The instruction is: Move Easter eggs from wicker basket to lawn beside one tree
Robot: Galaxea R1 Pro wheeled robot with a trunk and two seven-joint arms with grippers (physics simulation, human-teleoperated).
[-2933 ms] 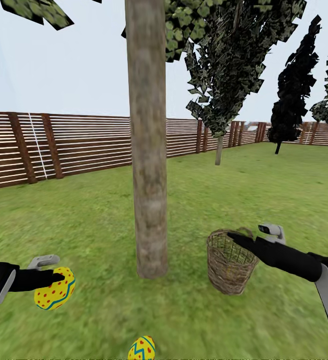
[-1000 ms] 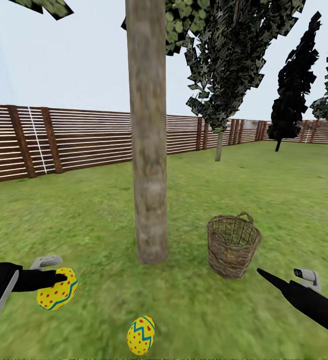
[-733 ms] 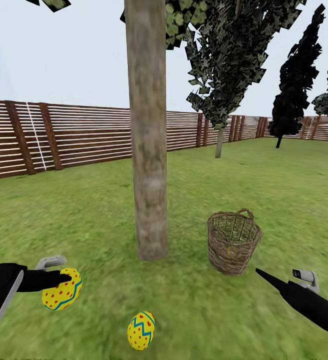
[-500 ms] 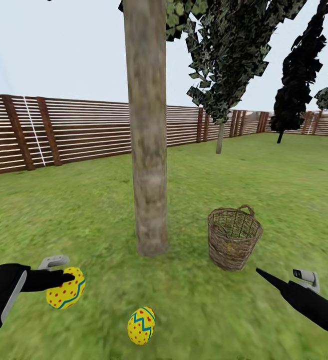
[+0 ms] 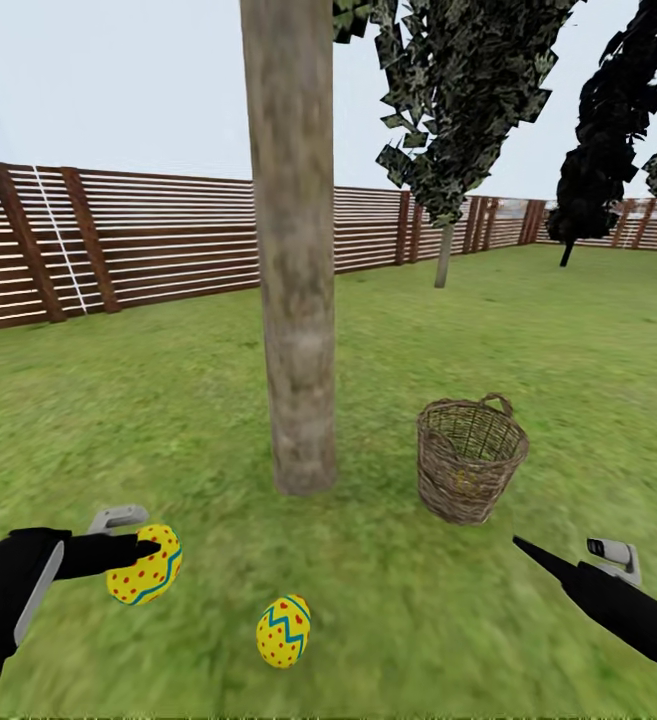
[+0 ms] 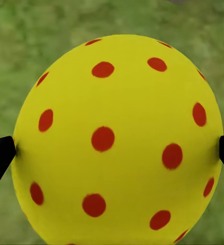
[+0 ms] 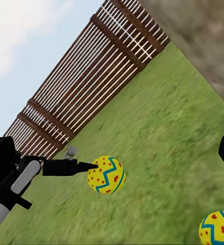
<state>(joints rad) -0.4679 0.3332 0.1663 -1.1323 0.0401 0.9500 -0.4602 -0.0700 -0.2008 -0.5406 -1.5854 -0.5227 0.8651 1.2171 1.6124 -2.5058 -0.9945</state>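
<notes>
Yellow shell with red dots sits pinched between my left gripper (image 5: 146,548) fingertips: one egg (image 5: 145,565) is held in the lower left of the head view, just above the lawn (image 5: 118,420). In the left wrist view the black tips press both sides of it. A second egg (image 5: 283,631) already lies on the grass at bottom centre, near the tree (image 5: 293,300). I judge one placed, one about to go down, and a third probably left in the basket (image 5: 469,459), where a yellowish speck shows through the weave. My right gripper (image 5: 568,560) hangs at lower right, apart from the basket; I cannot tell its opening. Grass around the trunk is roomy; the fence (image 5: 138,240) stands far back, so only trunk and basket limit me
</notes>
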